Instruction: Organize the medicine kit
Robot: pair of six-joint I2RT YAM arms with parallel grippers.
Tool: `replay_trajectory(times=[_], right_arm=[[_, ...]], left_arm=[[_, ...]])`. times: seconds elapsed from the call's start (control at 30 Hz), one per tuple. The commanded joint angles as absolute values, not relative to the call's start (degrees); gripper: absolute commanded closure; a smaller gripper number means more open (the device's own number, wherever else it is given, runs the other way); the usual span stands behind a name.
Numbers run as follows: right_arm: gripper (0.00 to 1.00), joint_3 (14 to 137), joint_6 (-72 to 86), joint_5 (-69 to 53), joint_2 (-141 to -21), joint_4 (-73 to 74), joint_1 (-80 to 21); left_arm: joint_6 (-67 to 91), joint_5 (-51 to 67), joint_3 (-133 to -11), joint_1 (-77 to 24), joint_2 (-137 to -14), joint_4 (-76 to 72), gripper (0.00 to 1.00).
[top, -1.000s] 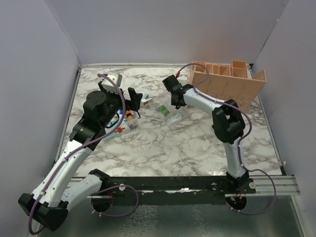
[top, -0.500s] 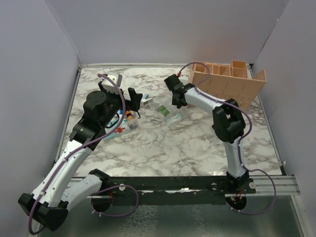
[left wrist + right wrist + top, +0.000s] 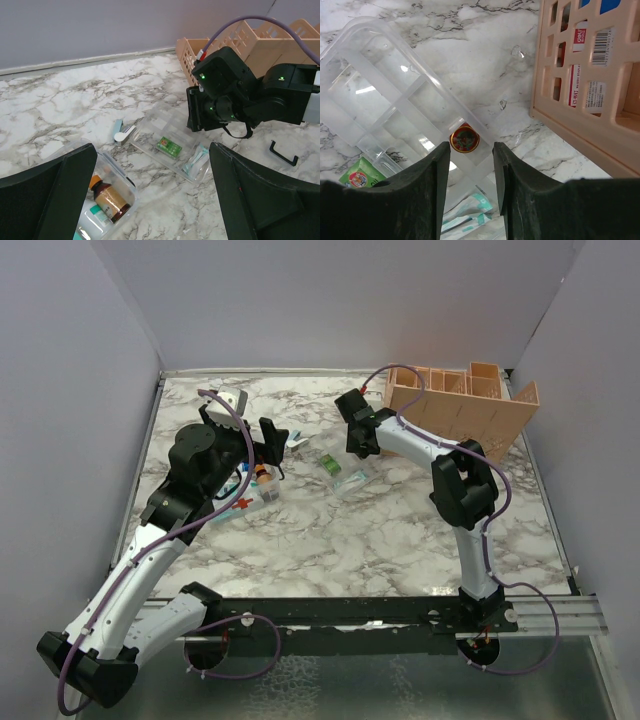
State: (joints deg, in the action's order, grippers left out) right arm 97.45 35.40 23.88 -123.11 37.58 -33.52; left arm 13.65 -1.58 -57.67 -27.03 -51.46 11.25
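The marble table (image 3: 400,530) is carrying everything, and the peach slotted organizer (image 3: 470,415) is standing at its far right corner; every place below is given from that organizer.

The right arm is reaching to the organizer's left front corner, its wrist blocking part of the top view there. The right gripper (image 3: 471,147) is hovering just left of the slotted wall, its jaws standing partly apart and clamping on nothing. The left gripper (image 3: 151,145) is hanging well to the left of the organizer, its jaws spread wide with nothing between them.

A clear divided tray (image 3: 385,95) is lying flat just left of the organizer; whether its edge is touching the wall I cannot tell. The medicine kit (image 3: 122,177) is sitting farther left again, well apart from the organizer and beyond the tray, with a brown bottle (image 3: 107,197) lying inside it.

In the tray, a small round tin (image 3: 464,139) is resting in the compartment showing through the right gripper's gap. A green packet (image 3: 168,147) and teal-and-white sachets (image 3: 196,159) are lying at the tray end away from the organizer. A white-and-blue item (image 3: 122,134) is lying between tray and kit. A black U-shaped piece (image 3: 283,153) is lying on the marble in front of the organizer.
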Motion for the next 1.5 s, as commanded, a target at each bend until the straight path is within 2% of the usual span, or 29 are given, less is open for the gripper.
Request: replay_trajectory(times=[0.0,0.17,0.33,0.57,1.0,1.23,1.47], right_arm=[[0.59,99.0,33.4,21.2,-120.7,38.6,-33.4],[0.59,98.1,29.0,17.4,-118.1,37.3,-33.4],[0.59,94.6,21.0,8.4,-115.5,32.7,-33.5],[0.59,93.9,13.6,-0.3,-116.2,30.7,-34.6],[0.6,98.2,10.8,1.9,-123.2,32.5,-34.9],[0.69,99.6,11.0,4.5,-124.6,33.4,-34.9],[0.7,99.5,10.6,5.4,-124.2,33.3,-34.9]], left_arm=[[13.8,-2.2,-58.1,-27.2,-51.0,10.5,0.01],[13.3,-2.3,-58.2,-27.2,-51.2,10.6,0.01],[13.5,-2.4,-57.8,-27.2,-51.3,10.9,0.01],[14.0,-2.5,-57.8,-27.2,-51.9,10.6,0.01],[14.9,-1.5,-58.0,-27.2,-52.5,9.2,0.01],[14.8,-1.8,-57.8,-27.2,-52.1,9.5,0.01],[14.6,-1.9,-57.7,-27.2,-52.0,9.7,0.01]])
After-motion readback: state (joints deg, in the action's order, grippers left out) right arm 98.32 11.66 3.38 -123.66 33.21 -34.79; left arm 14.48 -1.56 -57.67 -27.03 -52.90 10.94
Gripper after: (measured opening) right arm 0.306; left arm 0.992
